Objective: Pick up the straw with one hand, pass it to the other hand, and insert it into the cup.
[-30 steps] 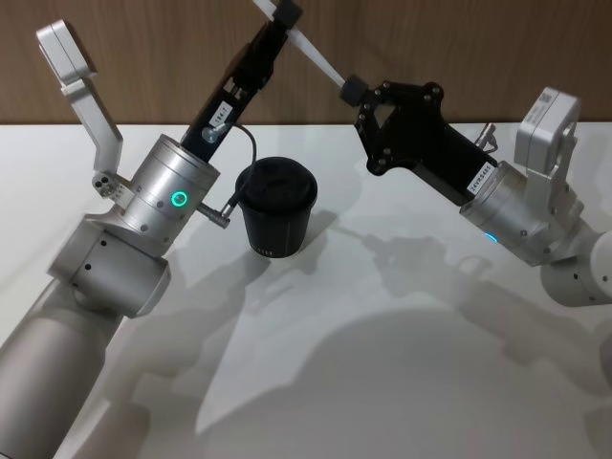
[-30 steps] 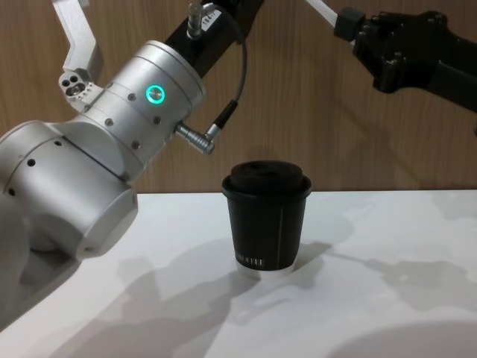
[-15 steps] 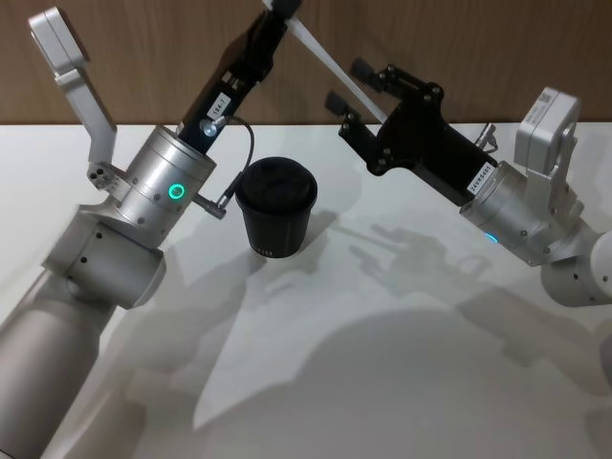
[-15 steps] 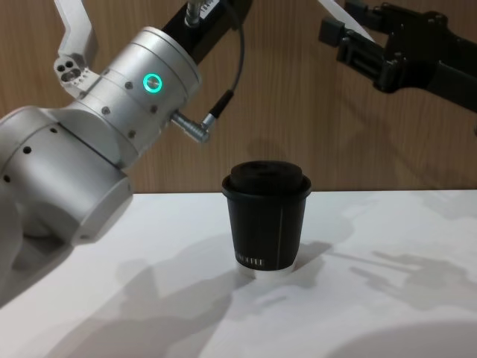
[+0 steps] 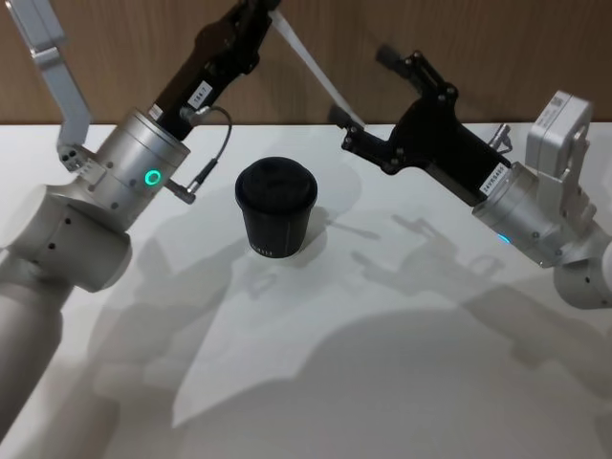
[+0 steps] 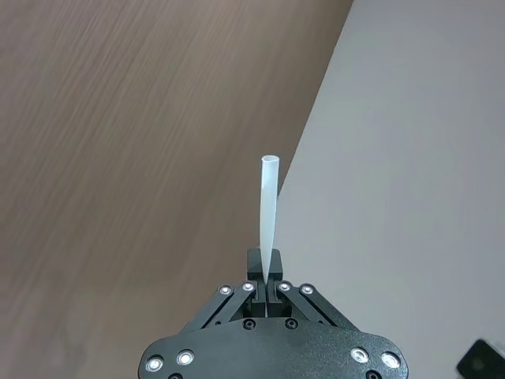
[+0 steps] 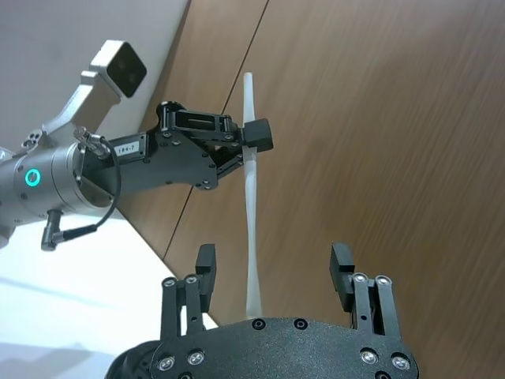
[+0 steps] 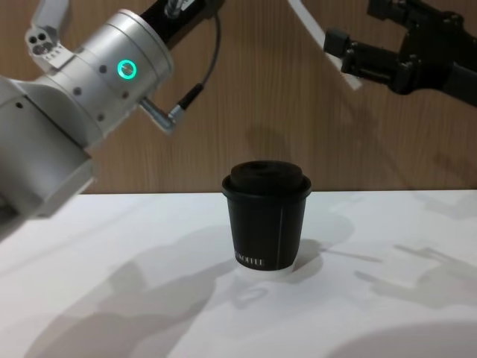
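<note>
My left gripper, on the silver wrist with the green ring, is shut on the upper end of the thin white straw. The straw slants down to the right, high above the table. In the left wrist view the straw sticks out from the shut left gripper. My all-black right gripper is open, its fingers apart on either side of the straw's lower end without touching it. The black lidded cup stands upright on the table below and between the arms, also in the chest view.
The white table spreads in front of a wooden wall. A thin grey cable with a metal plug hangs off the left wrist near the cup's left side.
The right gripper, shut on the straw's lower end a second ago, has opened and let go. The left arm has swung left and upward, carrying the straw with it.
</note>
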